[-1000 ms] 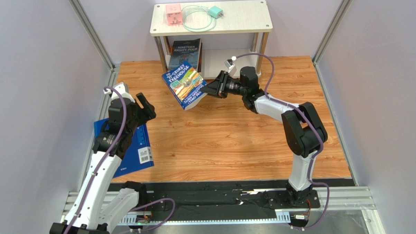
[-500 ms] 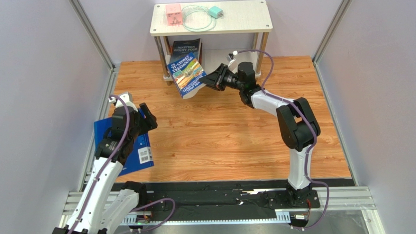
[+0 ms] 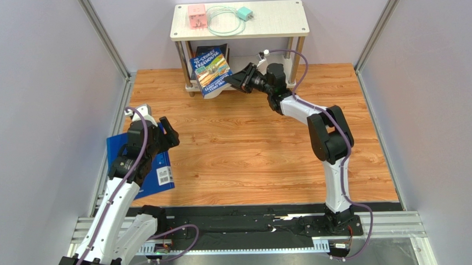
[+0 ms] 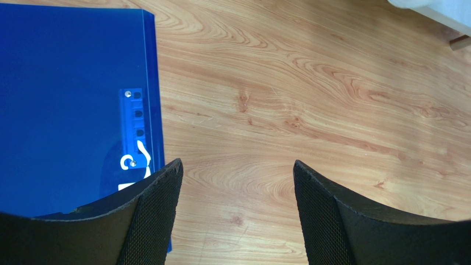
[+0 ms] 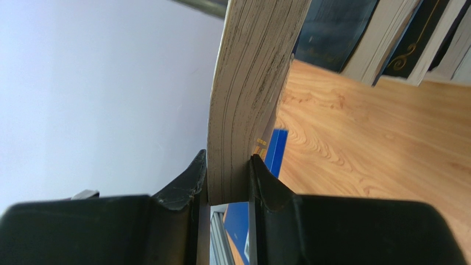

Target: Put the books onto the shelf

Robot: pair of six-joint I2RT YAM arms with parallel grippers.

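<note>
Wood-grain bench (image 3: 251, 155), several books at the shelf (image 3: 275, 19), 1 lying flat.
Right gripper (image 3: 230, 80) is clamped on the page edge of the Treehouse paperback (image 3: 212, 71), which juts tilted ahead of it at the lower tier. Left gripper (image 4: 235, 176) hangs wide open and empty, with the blue book (image 4: 72, 99) just beneath it. That narrow pinch could let the paperback pivot, clip the silver post (image 3: 186, 66) or topple the dark books (image 5: 331, 33) beyond.

Robotics lab cell: pale-lilac panel walls (image 3: 36, 86), silver aluminium frame posts (image 3: 103, 37), 2 white-and-black robot arms (image 3: 340, 187) on a black rail (image 3: 247, 223).
</note>
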